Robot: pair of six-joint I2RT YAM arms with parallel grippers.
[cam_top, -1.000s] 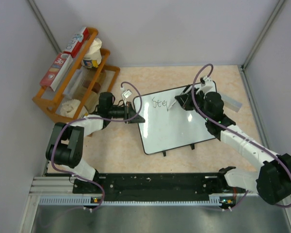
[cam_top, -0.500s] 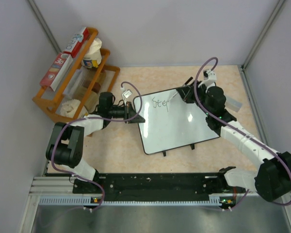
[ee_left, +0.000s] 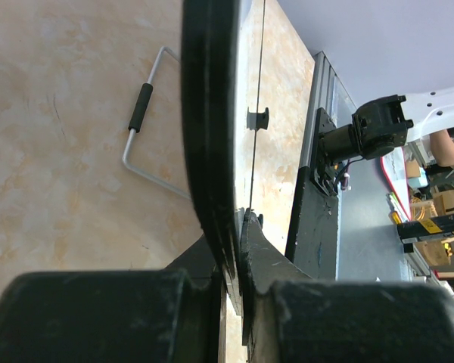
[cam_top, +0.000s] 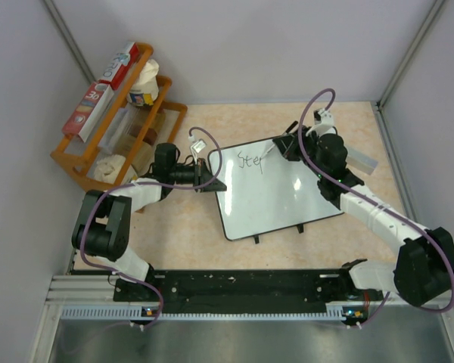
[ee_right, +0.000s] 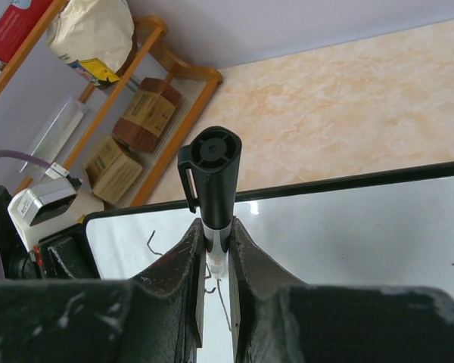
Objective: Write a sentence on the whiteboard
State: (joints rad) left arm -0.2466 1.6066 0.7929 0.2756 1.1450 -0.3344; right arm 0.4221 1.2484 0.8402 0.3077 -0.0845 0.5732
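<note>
The whiteboard (cam_top: 276,193) lies tilted on the table, with the dark handwritten word "Step" (cam_top: 250,160) near its far left corner. My left gripper (cam_top: 210,181) is shut on the board's left rim; in the left wrist view its jaws (ee_left: 238,242) pinch the black rim (ee_left: 208,113). My right gripper (cam_top: 286,145) is at the board's far edge, shut on a black-capped marker (cam_top: 272,153) whose tip points at the word. In the right wrist view the marker (ee_right: 216,181) stands between the fingers (ee_right: 216,249) above the board (ee_right: 348,227), with pen strokes below.
An orange wooden rack (cam_top: 113,113) with boxes and bags stands at the far left, also in the right wrist view (ee_right: 136,128). A small grey flat bar (cam_top: 361,159) lies right of the board. A bent wire with a black sleeve (ee_left: 140,121) lies by the board's rim.
My right gripper has moved with the marker a little toward the board's far edge, the tip staying at the end of the word "Step". The left gripper and the board have not moved.
</note>
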